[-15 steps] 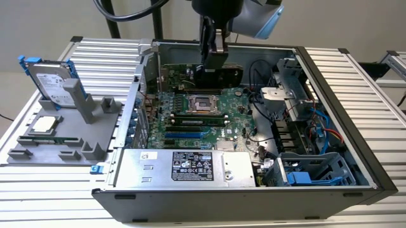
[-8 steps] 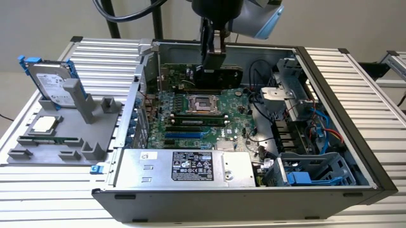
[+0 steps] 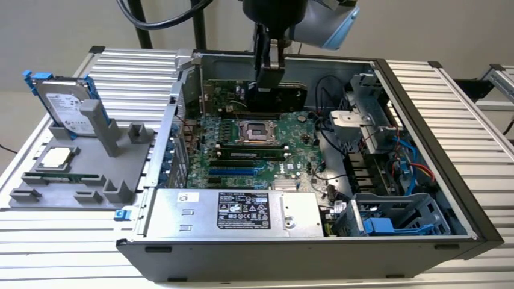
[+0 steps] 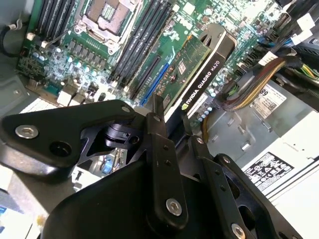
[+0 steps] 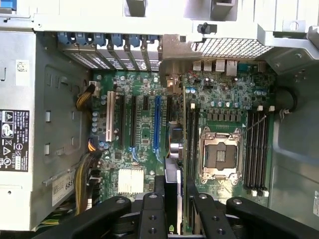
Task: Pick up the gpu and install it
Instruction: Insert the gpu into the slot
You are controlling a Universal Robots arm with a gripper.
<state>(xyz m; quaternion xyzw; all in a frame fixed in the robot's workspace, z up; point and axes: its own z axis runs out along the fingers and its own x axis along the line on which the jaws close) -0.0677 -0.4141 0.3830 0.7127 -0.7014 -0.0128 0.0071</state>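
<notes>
With the gripper [image 4: 172,113] clenched on the gpu [image 4: 197,62], holding that card edge-on inside the open computer case [image 3: 449,114], over the motherboard [image 3: 241,153] between the blue slot [image 5: 157,119] and the CPU socket [image 5: 219,157], well apart from the hard drive [image 3: 68,105] outside.

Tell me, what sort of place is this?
Likely a robotics lab bench for computer assembly: an open computer case sits on a ribbed metal table, a grey fixture beside it holds a hard drive, and the gripper holds the gpu over the motherboard.
</notes>
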